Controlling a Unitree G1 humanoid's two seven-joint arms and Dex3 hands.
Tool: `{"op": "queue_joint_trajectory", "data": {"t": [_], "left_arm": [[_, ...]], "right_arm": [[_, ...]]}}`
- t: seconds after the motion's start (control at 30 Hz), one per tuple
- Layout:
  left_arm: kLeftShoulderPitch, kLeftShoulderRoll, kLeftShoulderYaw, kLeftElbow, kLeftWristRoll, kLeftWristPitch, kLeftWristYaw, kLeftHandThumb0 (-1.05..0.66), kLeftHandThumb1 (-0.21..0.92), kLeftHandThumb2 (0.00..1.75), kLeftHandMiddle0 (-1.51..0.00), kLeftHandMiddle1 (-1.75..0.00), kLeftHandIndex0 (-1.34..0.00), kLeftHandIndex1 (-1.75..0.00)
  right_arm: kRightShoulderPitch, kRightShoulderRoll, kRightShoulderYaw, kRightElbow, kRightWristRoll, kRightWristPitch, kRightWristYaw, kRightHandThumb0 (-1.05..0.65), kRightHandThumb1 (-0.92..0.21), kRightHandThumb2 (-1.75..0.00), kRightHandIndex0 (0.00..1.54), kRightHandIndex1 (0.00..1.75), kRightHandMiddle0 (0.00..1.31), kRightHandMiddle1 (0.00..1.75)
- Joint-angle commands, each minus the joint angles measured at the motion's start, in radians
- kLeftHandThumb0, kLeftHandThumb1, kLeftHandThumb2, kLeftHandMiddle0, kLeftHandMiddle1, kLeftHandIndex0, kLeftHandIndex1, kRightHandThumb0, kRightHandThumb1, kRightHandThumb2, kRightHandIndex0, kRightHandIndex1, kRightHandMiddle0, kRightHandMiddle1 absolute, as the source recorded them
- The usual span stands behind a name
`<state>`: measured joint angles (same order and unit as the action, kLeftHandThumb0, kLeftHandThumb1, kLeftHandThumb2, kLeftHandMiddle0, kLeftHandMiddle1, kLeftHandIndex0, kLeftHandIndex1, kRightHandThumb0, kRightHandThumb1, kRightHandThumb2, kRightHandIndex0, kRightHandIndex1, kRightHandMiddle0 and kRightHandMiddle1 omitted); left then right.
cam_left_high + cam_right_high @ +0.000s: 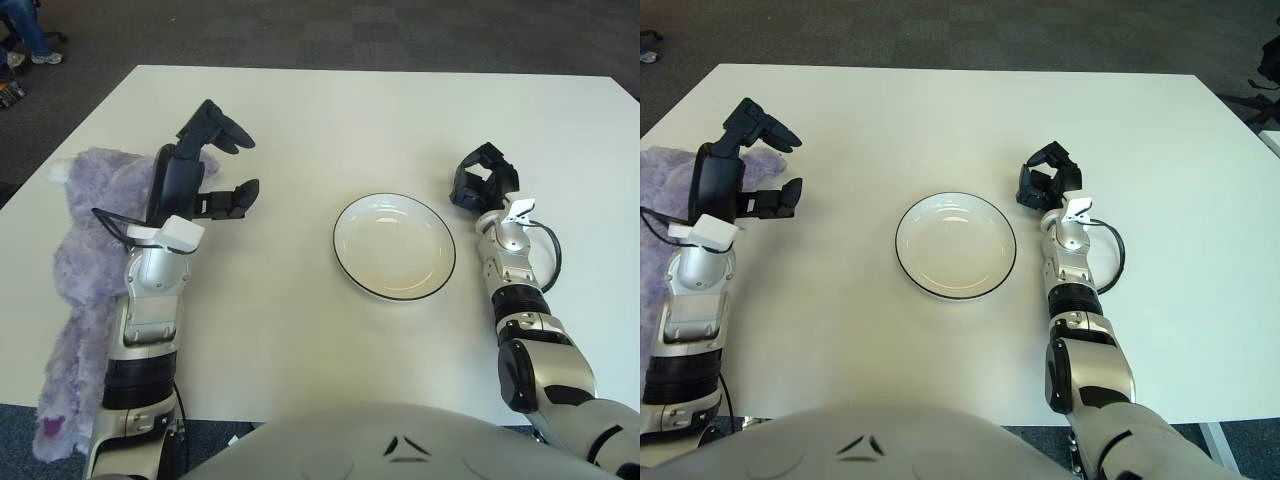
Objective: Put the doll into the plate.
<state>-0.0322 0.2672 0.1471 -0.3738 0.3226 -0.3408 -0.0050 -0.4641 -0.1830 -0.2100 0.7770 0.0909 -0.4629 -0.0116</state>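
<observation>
My left hand (213, 165) hovers beside the doll (88, 262), fingers spread — holding nothing. The doll lies along the table's (330, 110) left edge, well apart from the plate (394, 246). My right hand (483, 177) — fingers curled, empty — sits right of the plate.

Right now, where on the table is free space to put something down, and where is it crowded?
Bare room: the far strip of the table, and between the left robot hand and the plate. Also the near edge below the plate. Crowded: the left edge, where the purple doll lies beside the left arm. The right robot hand shows right of the plate.
</observation>
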Motion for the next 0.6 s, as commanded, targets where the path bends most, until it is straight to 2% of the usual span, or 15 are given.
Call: {"op": "queue_joint_trajectory", "data": {"t": [0.0, 0.37, 0.57], "left_arm": [[0.026, 0.005, -0.006, -0.064, 0.013, 0.046, -0.022, -0.01, 0.51, 1.1, -0.36, -1.75, -0.34, -1.75], [0.08, 0.016, 0.013, -0.189, 0.012, 0.121, -0.056, -0.01, 0.53, 1.08, -0.35, -1.75, -0.34, -1.74], [0.121, 0.026, 0.031, -0.281, -0.045, 0.19, -0.112, -0.01, 0.54, 1.06, -0.34, -1.75, -0.33, -1.74]], "right_arm": [[0.014, 0.005, -0.006, 0.041, 0.007, 0.003, 0.007, -0.46, -0.38, -1.24, 1.16, 1.75, 0.57, 1.75], [-0.001, -0.004, -0.005, 0.066, -0.005, 0.002, 0.003, -0.46, -0.4, -1.21, 1.14, 1.75, 0.55, 1.75], [-0.007, -0.008, -0.001, 0.072, -0.01, 0.011, 0.0, -0.45, -0.41, -1.2, 1.13, 1.75, 0.54, 1.75]]}}
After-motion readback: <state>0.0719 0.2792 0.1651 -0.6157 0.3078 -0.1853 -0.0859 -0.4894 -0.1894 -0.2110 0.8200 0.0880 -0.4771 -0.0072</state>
